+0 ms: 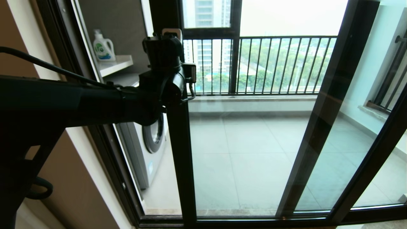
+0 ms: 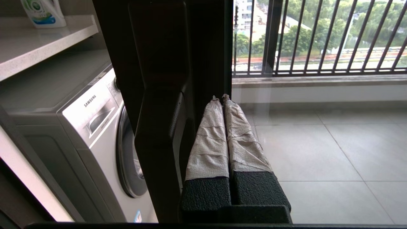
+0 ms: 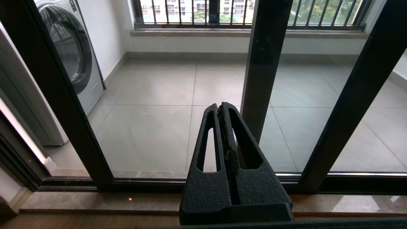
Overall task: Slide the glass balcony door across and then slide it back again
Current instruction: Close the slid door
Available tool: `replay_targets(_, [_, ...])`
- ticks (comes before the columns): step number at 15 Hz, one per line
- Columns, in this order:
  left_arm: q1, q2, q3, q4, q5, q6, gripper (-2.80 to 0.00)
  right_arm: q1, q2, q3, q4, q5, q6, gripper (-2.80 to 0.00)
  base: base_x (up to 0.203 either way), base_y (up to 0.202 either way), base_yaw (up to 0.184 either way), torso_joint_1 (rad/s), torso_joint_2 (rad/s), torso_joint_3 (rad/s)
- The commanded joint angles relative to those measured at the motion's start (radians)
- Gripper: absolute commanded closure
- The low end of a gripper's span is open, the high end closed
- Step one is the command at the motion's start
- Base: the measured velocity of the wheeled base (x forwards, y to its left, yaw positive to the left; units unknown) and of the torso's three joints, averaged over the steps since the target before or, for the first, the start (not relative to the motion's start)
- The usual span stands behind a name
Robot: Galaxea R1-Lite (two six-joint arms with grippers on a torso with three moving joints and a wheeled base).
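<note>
Head view: the left arm reaches forward at chest height, and the left pincer (image 1: pixel 173 33) sits against the left upright of the glass balcony door (image 1: pixel 248 152). The left wrist view shows its two tape-wrapped fingers (image 2: pixel 210 140) pressed together with nothing between them, tips resting beside the black bar handle (image 2: pixel 159 127) on that upright.

Step in hand, as judged: the first slide. A gap stands open between the upright and the outer frame (image 1: pixel 105 149) on the left, so the door looks part-way along its track. Direction of travel cannot be told.

Next move: keep the closed fingers bearing flat on the upright or handle edge and push sideways along the track without lifting or twisting. Contact is by pressure only, so the fingers could slip off the smooth metal.

Right pincer (image 3: pixel 222 109): closed, empty, low in front of the bottom track (image 3: pixel 159 183), idle.

Materials:
- Door: clear glass, slim matte black metal frame, straight square-edged uprights.
- Handle: black, flat-faced bar.
- Balcony floor (image 1: pixel 254 159): large pale tiles, smooth.
- Behind the gap: a white washing machine (image 2: pixel 95 127) with a round door, and a detergent bottle (image 1: pixel 103 46) on a shelf (image 1: pixel 114 63).
</note>
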Motion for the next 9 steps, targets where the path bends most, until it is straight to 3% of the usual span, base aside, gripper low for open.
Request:
replay_targets(1, [0.015, -0.04, 0.044, -0.004, -0.001, 0.0, 0.0, 0.001, 0.001, 0.012, -0.001, 0.0, -0.001, 0.0, 0.0, 0.0, 0.0, 0.0, 0.0, 0.0])
replay_targets(9, [0.134, -0.062, 0.114, -0.005, -0.056, -0.017, 0.0, 0.001, 0.001, 0.012, 0.0, 0.0, -0.001, 0.0, 0.0, 0.0, 0.0, 0.0, 0.0, 0.0])
